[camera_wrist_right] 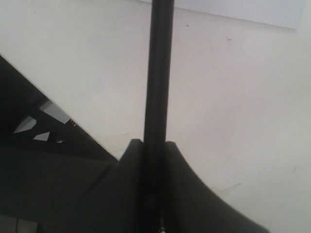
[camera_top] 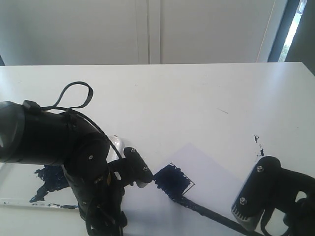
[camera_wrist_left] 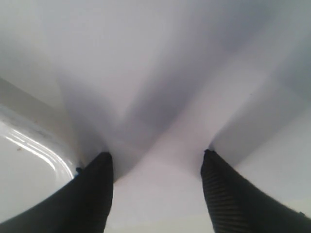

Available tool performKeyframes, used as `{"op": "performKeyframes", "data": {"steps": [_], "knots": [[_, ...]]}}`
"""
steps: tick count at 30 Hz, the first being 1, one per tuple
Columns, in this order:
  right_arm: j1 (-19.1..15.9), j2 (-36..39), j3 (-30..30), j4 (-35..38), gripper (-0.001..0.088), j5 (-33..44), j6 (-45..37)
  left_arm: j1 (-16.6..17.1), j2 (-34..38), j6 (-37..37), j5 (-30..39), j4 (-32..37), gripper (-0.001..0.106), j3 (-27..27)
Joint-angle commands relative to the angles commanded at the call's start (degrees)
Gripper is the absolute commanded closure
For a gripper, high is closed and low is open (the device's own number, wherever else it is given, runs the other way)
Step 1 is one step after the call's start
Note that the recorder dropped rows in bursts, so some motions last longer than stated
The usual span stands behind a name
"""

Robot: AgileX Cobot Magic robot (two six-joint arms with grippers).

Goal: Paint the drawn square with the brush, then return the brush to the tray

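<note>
Brush [camera_top: 211, 215] diagonal, tip at the painted square [camera_top: 172, 179], handle in clenched right fingers [camera_wrist_right: 194, 194]; left fingers [camera_wrist_left: 92, 194] released.

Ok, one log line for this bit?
right gripper: shut on long thin black brush | tip: at partly painted drawn square on white paper | left gripper: open, empty

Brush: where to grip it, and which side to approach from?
Grip the brush on its bare black handle, well back from the paint-loaded tip at the painted square. Come in from the handle end, jaws across the thin shaft, as the right gripper holds it now.
</note>
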Motion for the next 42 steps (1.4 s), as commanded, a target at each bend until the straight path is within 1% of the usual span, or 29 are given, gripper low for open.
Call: {"op": "performKeyframes", "data": {"steps": [12,18,25,30,42], "knots": [[0.0,0.0,0.0,-1.4,0.0868,0.4,0.6,0.0,0.0,0.0,0.1,0.0,0.045,0.0],[0.0,0.0,0.0,-6.7,0.0868,1.0,4.4,0.0,0.0,0.0,0.3,0.0,0.045,0.0],[0.0,0.0,0.0,-7.2,0.0868,1.0,4.6,0.0,0.0,0.0,0.4,0.0,0.045,0.0],[0.0,0.0,0.0,-10.1,0.0868,1.6,7.1,0.0,0.0,0.0,0.7,0.0,0.045,0.0],[0.0,0.0,0.0,-10.2,0.0868,1.6,7.5,0.0,0.0,-0.2,1.0,0.0,0.045,0.0]]}}
